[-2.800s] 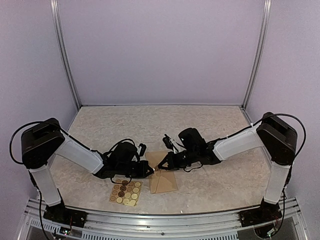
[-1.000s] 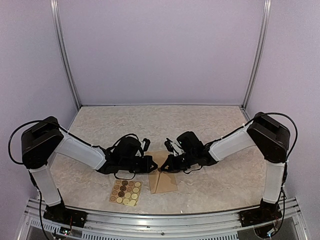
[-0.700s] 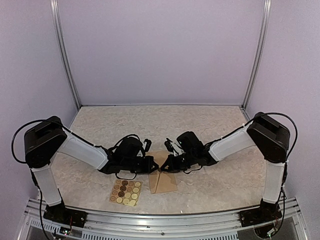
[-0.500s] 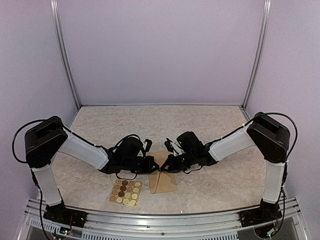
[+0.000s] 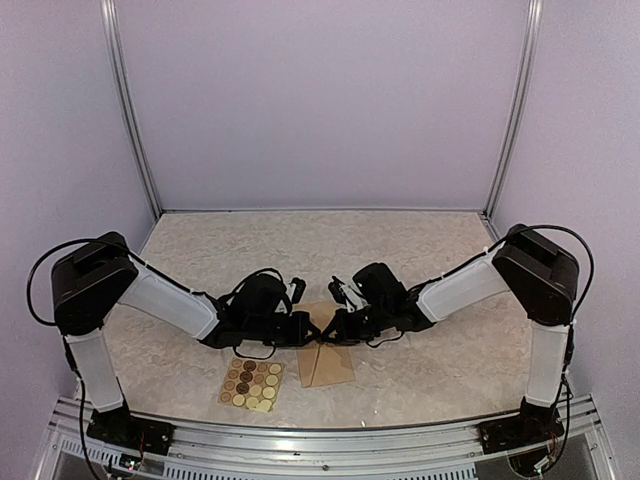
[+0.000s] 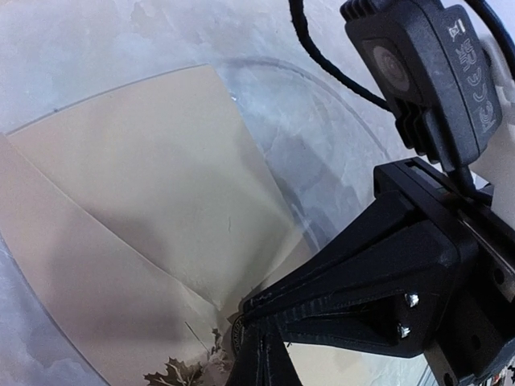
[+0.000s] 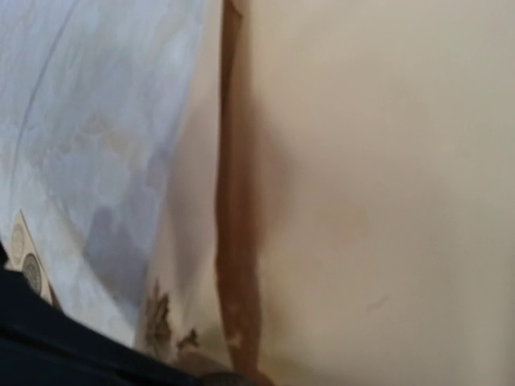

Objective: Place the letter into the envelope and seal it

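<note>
Envelope (image 5: 328,366) partly hidden under left hand (image 5: 311,333), right hand (image 5: 329,335); letter (image 6: 183,371) corner barely visible.

Lilac walls (image 5: 320,100) and metal posts (image 5: 130,110) enclose a speckled beige table (image 5: 320,235).

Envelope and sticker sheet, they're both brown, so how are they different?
The envelope is plain, but the sticker sheet is covered in rows of round stickers. The envelope has the left claw and the right claw down near its middle, while no claw is on the sticker sheet. The sticker sheet lies left of the envelope and is tilted a little differently. Both are tan paper lying flat on the table.
</note>
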